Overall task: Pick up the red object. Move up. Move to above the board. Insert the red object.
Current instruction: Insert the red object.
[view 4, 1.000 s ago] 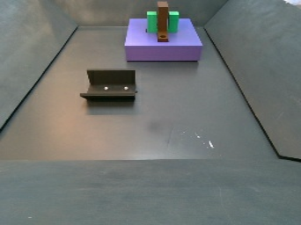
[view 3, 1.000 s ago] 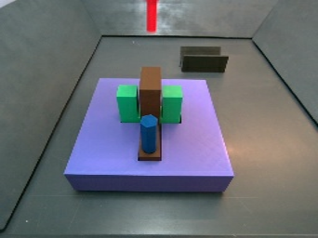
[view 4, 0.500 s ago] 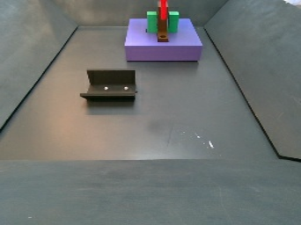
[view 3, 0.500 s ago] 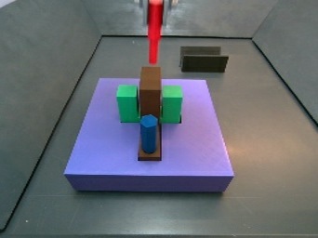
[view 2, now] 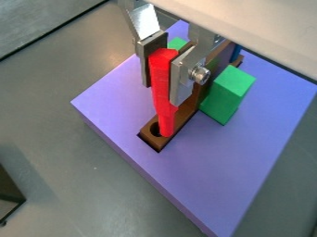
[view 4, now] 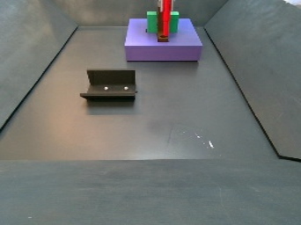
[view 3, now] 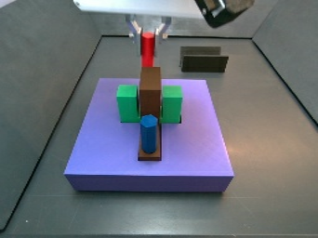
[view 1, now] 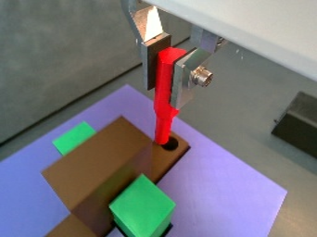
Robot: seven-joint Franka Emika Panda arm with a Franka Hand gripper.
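Note:
My gripper (view 1: 168, 57) is shut on the red object (view 1: 162, 93), a thin red stick held upright. Its lower tip is just above a round hole at the end of the brown bar (view 1: 106, 171) on the lavender board (view 1: 242, 199). The other wrist view shows the same: gripper (view 2: 165, 69), red object (view 2: 161, 97), board (view 2: 229, 180). In a side view my gripper (view 3: 149, 33) hangs over the board's (view 3: 149, 163) far end, the red object (view 3: 149, 48) reaching down towards the brown bar (view 3: 151, 91). The red object (view 4: 167, 9) and board (view 4: 165, 50) also show far away.
Two green blocks (view 3: 126, 103) (view 3: 173, 103) flank the brown bar. A blue cylinder (view 3: 148, 133) stands at the bar's near end. The dark fixture (view 3: 204, 59) stands on the floor behind the board, and shows mid-floor in the other side view (view 4: 109, 84). Grey walls enclose the floor.
My gripper has come down with the red object over the board's far end. The stick's tip has dropped to just above the brown bar's hole. Nothing else moved.

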